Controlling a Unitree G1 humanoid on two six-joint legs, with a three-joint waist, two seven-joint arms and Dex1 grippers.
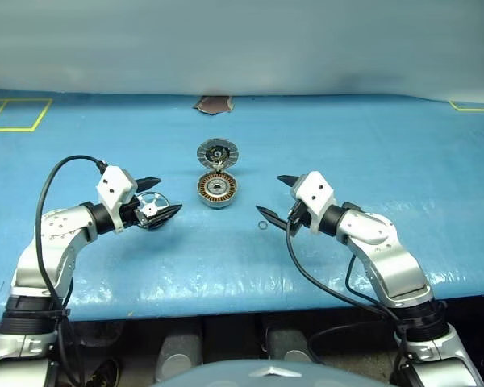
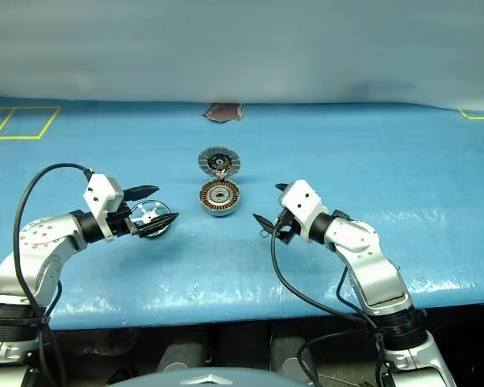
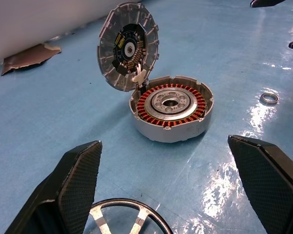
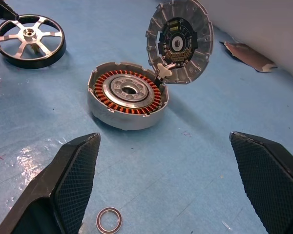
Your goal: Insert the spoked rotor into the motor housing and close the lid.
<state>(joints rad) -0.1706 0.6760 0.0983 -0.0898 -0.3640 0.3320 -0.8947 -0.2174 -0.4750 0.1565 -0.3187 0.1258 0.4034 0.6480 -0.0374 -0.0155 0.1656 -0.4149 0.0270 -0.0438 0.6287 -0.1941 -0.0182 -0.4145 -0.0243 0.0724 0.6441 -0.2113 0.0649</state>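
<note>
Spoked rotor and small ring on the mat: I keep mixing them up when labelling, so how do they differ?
The spoked rotor is far larger than the small ring. The rotor has spokes meeting at a hub; the ring is open in the middle. The rotor lies by the left gripper, the ring by the right gripper. Both are round, metallic and lie flat on the blue mat.

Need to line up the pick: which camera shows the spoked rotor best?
Right wrist view: the whole spoked rotor lies flat with spokes and hub clear. The left wrist view catches its rim at the frame edge; the eye views show it small, between the left end effector's fingers.
</note>
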